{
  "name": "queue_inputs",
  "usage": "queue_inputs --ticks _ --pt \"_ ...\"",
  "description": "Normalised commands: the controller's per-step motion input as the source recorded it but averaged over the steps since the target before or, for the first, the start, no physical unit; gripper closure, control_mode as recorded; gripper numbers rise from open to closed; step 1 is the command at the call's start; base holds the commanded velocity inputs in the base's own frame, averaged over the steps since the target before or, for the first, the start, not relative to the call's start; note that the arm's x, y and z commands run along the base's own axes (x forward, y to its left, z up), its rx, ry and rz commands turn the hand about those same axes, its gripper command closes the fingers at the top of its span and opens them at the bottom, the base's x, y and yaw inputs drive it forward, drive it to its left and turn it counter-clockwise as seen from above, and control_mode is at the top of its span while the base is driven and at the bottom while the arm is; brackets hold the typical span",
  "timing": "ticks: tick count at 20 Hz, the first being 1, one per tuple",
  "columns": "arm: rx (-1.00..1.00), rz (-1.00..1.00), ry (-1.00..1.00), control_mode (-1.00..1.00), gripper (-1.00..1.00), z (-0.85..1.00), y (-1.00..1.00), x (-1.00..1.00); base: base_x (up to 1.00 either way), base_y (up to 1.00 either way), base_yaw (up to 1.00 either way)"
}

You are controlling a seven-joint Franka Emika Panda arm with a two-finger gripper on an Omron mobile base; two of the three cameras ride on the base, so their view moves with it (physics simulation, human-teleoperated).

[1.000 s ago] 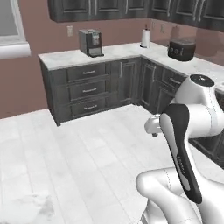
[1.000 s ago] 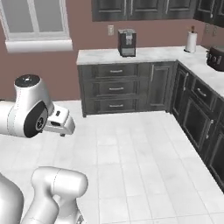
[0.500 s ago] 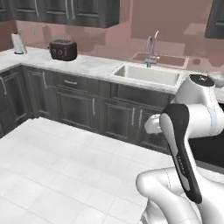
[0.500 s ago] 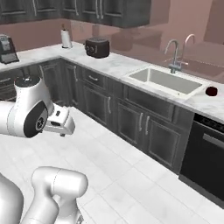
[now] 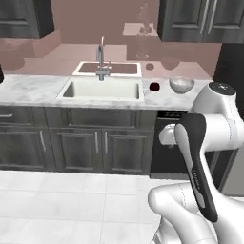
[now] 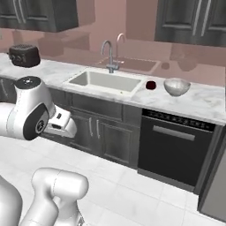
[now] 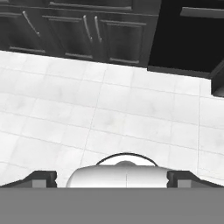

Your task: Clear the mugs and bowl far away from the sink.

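Now the base had swung round from the corner cabinets to face the wide white sink (image 5: 102, 89); the glossy speckled grey-white bowl (image 5: 181, 84) and a small dark-looking mug (image 5: 154, 86) sat on the marble worktop (image 5: 33, 88) just right of it. Jaws (image 7: 112, 178) stood wide, empty, aimed floorward; reaching had yet to begin.

I find no writing to read anywhere before me: no label, brand, number or sign that I can make out on anything in front of me.
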Motion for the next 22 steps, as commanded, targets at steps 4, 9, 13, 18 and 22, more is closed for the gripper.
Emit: queue_inputs --ticks 4,9,13,18,22 --pt "0.00 0.00 0.00 1.00 -1.00 0.00 0.00 0.00 1.00 0.13 -0.20" --pt "0.00 0.00 0.00 1.00 -1.00 0.00 0.00 0.00 1.00 0.18 -0.20" --pt "0.00 0.00 0.00 1.00 -1.00 0.00 0.00 0.00 1.00 0.15 -0.20" --pt "0.00 0.00 0.00 1.00 -1.00 0.00 0.00 0.00 1.00 0.15 -0.21" --pt "0.00 0.00 0.00 1.00 -1.00 0.00 0.00 0.00 0.73 0.08 -0.15"
